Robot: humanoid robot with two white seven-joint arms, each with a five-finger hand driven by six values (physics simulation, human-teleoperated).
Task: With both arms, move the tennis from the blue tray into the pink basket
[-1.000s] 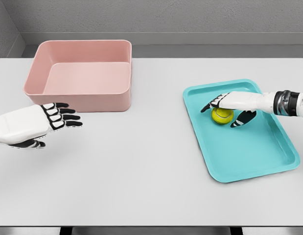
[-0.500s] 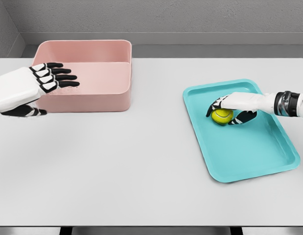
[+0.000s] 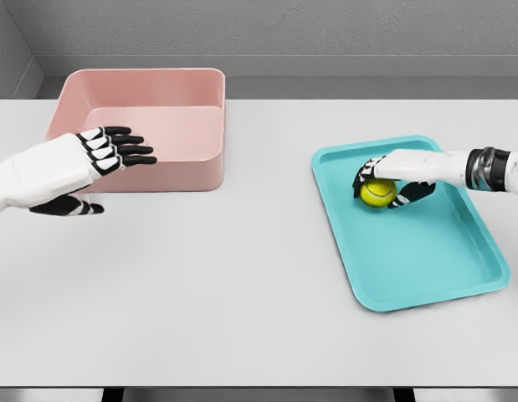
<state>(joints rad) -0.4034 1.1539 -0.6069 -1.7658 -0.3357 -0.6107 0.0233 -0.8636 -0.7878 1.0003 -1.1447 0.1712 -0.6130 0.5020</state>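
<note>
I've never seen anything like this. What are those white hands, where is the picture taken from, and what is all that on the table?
This is a computer simulation of a humanoid robot, seen through a camera on its own head, so you look down at the table as the robot does. The two white arms are its own, each ending in a five-finger hand with black fingers.

On the table stand a pink basket at the far left and a blue tray at the right. A yellow-green tennis ball lies in the tray.

The right hand reaches in from the right and has its fingers curled around the ball, which seems to sit on the tray, not yet lifted. The left hand hovers in front of the basket, fingers stretched out, holding nothing. The job is to get the ball into the basket.
</note>
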